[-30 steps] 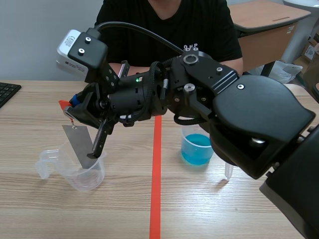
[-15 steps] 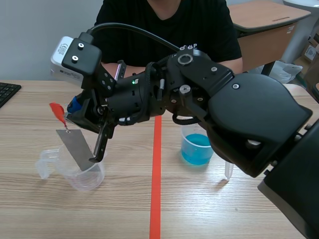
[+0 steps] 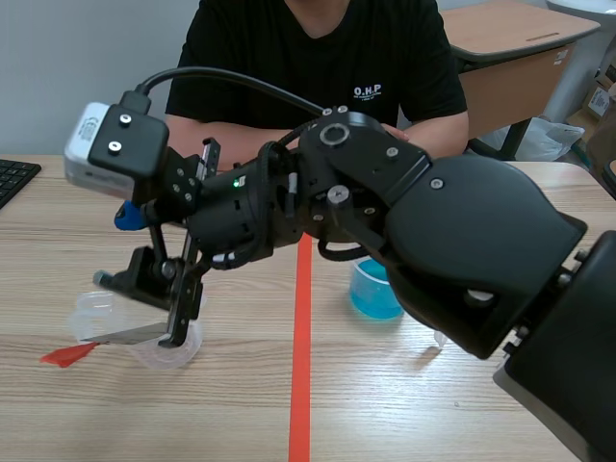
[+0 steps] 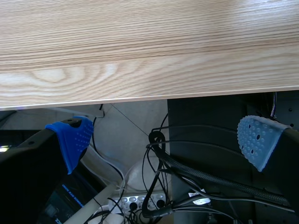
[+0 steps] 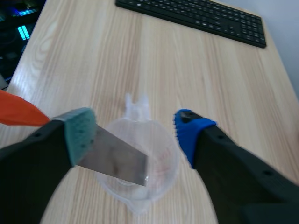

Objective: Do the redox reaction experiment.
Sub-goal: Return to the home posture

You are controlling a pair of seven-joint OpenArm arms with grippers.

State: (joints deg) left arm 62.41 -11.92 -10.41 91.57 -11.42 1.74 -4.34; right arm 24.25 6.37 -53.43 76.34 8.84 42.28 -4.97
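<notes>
Arm (image 3: 433,221) across blue-liquid beaker (image 3: 373,294), keyboard (image 3: 13,179) aside

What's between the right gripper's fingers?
Right wrist view: the clear cup, with the metal strip resting on its rim; the right gripper is open.

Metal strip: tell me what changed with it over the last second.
The right gripper let go of the metal strip, which tipped from standing steeply in the clear beaker to lying nearly flat across its rim. The cup of blue liquid stayed put.
</notes>
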